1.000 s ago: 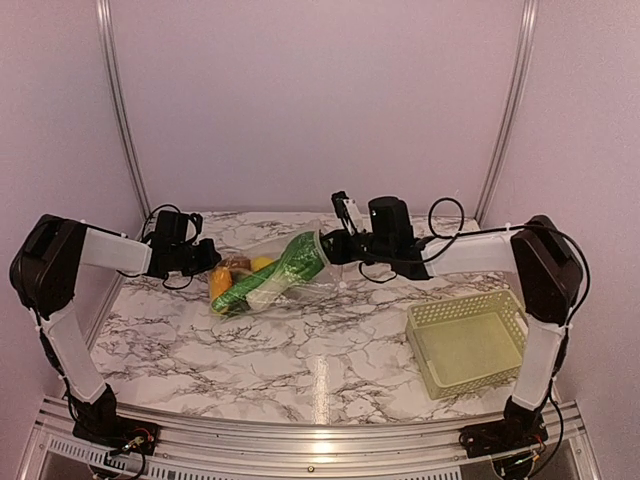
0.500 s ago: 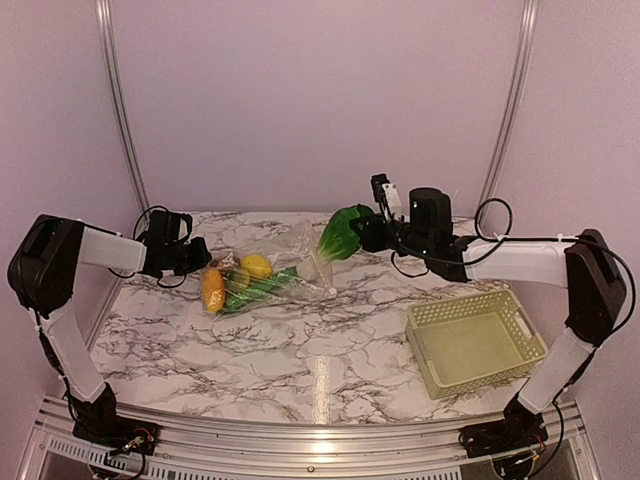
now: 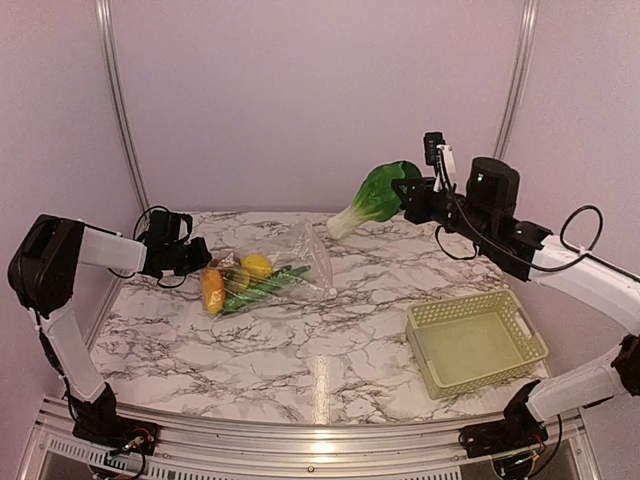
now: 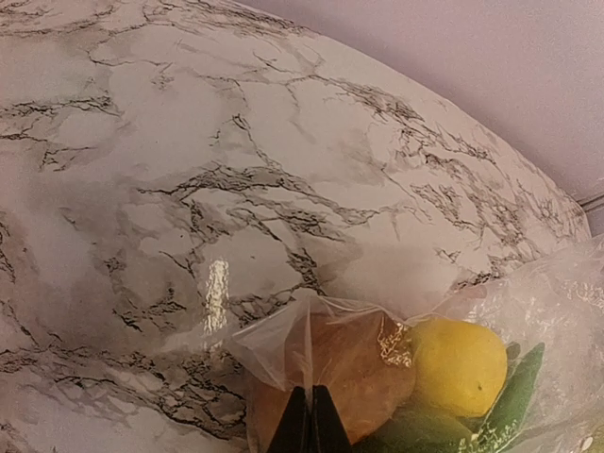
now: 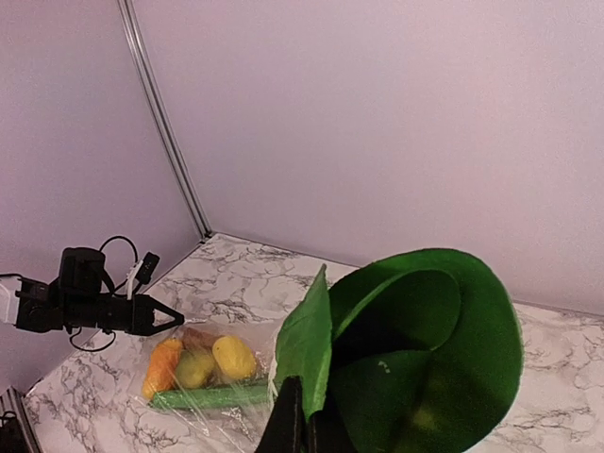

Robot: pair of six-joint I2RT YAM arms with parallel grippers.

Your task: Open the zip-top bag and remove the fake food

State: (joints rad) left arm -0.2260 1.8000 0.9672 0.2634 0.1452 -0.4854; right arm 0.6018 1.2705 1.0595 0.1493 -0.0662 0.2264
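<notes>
The clear zip-top bag (image 3: 290, 262) lies on the marble table at the back left, its mouth toward the right. Inside are a yellow lemon (image 3: 258, 266), an orange-yellow fruit (image 3: 213, 290), a dark green cucumber (image 3: 262, 288) and a brown potato (image 4: 354, 373). My left gripper (image 3: 205, 257) is shut on the bag's left corner (image 4: 311, 326). My right gripper (image 3: 405, 193) is shut on a leaf of the green-white bok choy (image 3: 372, 198) and holds it high in the air, right of the bag. The leaves fill only the lower right part of the right wrist view (image 5: 415, 354).
A pale yellow-green lattice basket (image 3: 476, 340) stands on the table at the front right. Purple walls with metal rails close in the back and sides.
My right gripper has pulled the bok choy out of the bag and lifted it up and to the right. The bag has settled flatter. The left gripper has kept its hold.
</notes>
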